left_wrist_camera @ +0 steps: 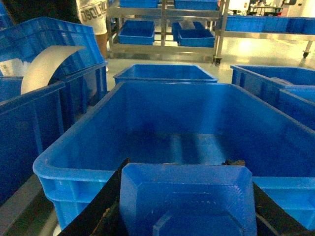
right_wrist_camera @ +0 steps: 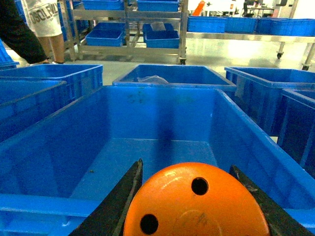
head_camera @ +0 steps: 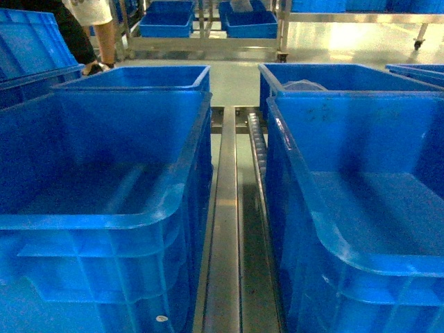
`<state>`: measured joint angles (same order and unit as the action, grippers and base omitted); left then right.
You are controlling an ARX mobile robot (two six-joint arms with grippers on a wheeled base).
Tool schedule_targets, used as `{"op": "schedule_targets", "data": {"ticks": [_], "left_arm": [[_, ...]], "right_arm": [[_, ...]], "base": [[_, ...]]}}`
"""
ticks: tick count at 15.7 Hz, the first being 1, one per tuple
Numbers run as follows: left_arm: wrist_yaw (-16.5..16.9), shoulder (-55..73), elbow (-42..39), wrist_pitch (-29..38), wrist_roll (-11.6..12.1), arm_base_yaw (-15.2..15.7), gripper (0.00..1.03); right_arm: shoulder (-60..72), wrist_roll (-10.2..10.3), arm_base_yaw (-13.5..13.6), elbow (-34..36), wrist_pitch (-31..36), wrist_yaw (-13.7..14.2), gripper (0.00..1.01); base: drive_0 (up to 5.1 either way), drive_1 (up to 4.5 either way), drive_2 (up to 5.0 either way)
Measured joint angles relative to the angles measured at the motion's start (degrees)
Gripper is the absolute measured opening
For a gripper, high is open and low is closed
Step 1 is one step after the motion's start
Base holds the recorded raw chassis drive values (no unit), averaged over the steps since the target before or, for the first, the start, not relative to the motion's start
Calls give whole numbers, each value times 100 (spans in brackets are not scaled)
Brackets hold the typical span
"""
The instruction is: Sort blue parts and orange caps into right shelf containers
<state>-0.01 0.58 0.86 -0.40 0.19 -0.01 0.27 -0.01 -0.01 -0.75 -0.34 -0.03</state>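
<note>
We are holding one piece in each arm, both poised at the near rims of two blue crates. The right gripper (right_wrist_camera: 189, 206) is clamped on an orange cap (right_wrist_camera: 194, 204), its dark jaws pressing either flank, and the cap is hanging just short of the near rim of the right crate (right_wrist_camera: 59, 204). The left gripper (left_wrist_camera: 187, 206) is gripping a blue part (left_wrist_camera: 187, 196) the same way, at the near wall of the left crate (left_wrist_camera: 74, 169).

To do this well, we are judging that each piece should travel forward past the rim and sit over the bare floor before the jaws part — letting go too early risks a bounce off the rolled edge.

Between the crates a metal roller rail (head_camera: 225, 229) is running away from us — a dropped piece could lodge there. More crates are standing behind, a steel rack (right_wrist_camera: 128, 24) farther back, and a person (right_wrist_camera: 42, 19) is standing at far left, well apart
</note>
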Motion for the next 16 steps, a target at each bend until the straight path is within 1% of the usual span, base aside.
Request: {"op": "schedule_targets", "data": {"ticks": [1,2,3,4,5,6,7,8,9,10,11,12,13,14,15,16], "left_arm": [[-472,33,-2,164,-17,-168,43],[-1320,79,-4,444,-37,-579,43],[-1792,42,-4,361,-44,-765,43],[-2225,50,-4,323,-52,-752,43],[-2398,50,-4,345,-114,-704,43],[-2402,52,-4,358,-131,-748,43],[-2406,280,-2,772,-127,-822,43],[-2328,688,4,1200,-109,-852,43],[-2129,1565,66,1989,11,-879,43],[-1891,2367,291,2643,61,-874,43],[-1631,3080,605,3254,68,-796,43],[-1429,4074,1121,4041,68,-680,43],[-1307,4750,1478,4430,66,-645,43],[-1185,5396,1786,4640,15,-562,43],[-1132,6148,2155,4701,-37,-511,43],[-1029,7082,2586,4607,-186,-485,43]], "right_arm": [[-4,-22,2,4,61,15,44],[-35,-136,2,9,437,26,44],[-35,-203,2,11,516,28,44],[-39,-247,-2,13,363,-24,44],[-44,-273,2,13,385,-24,44],[-42,-282,46,13,389,-7,44],[-22,-258,133,9,470,4,44],[28,-238,164,-2,584,-11,44],[555,-184,186,-37,1226,-11,44],[1338,-186,229,-138,1912,59,44],[2076,-181,262,-286,2503,63,44],[3095,-188,435,-597,3296,107,44],[3766,-190,570,-855,3759,118,44],[4435,-192,671,-1119,4194,162,44],[5222,-195,752,-1423,4601,219,44],[6181,-162,796,-1768,4946,343,44]], "base": [[0,0,0],[0,0,0],[0,0,0],[0,0,0],[0,0,0],[0,0,0],[0,0,0],[0,0,0],[0,0,0],[0,0,0],[0,0,0],[0,0,0],[0,0,0],[0,0,0],[0,0,0],[0,0,0]]}}
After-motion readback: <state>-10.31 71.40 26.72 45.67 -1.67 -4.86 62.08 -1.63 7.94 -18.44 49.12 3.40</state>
